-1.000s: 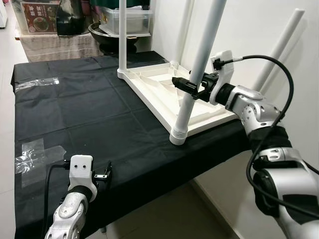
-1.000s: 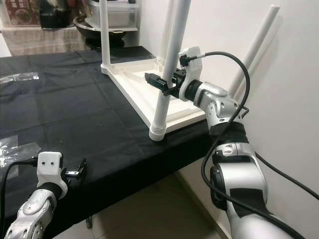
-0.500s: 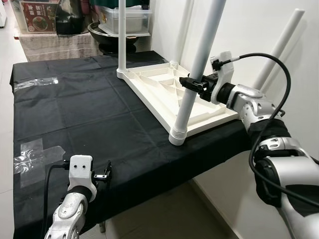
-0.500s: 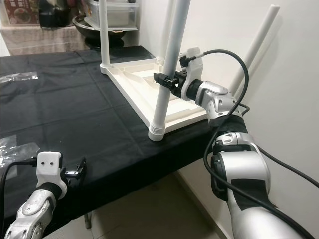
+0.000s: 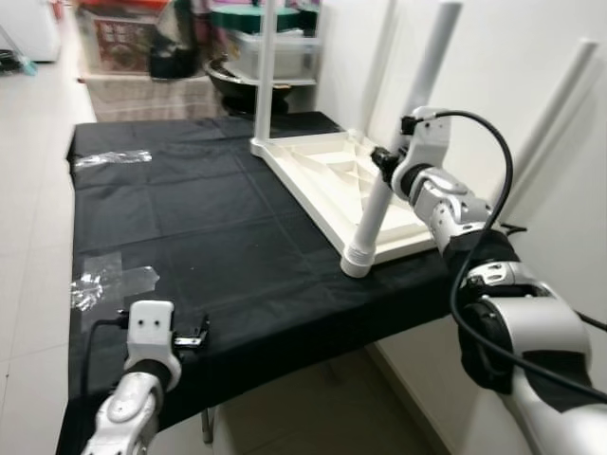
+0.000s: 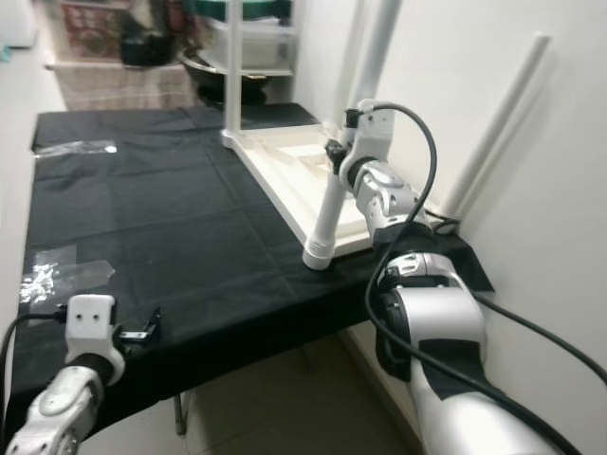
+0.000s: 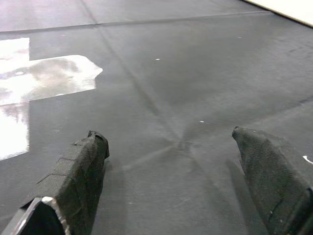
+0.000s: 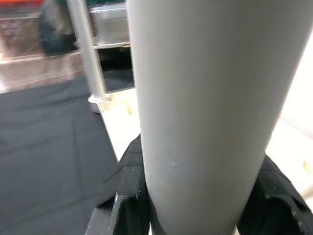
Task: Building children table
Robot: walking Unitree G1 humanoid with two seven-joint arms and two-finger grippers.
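The right claw [image 5: 384,161] is now closed around the near leg [image 5: 398,152], so it can be seated; the left claw [image 7: 171,176] is held apart over the bench [image 5: 190,218].

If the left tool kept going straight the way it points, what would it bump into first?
Probably the black cloth. The left tool hangs open just above it, aimed low across it. The clear tape patch lies off to one side, likely missed.
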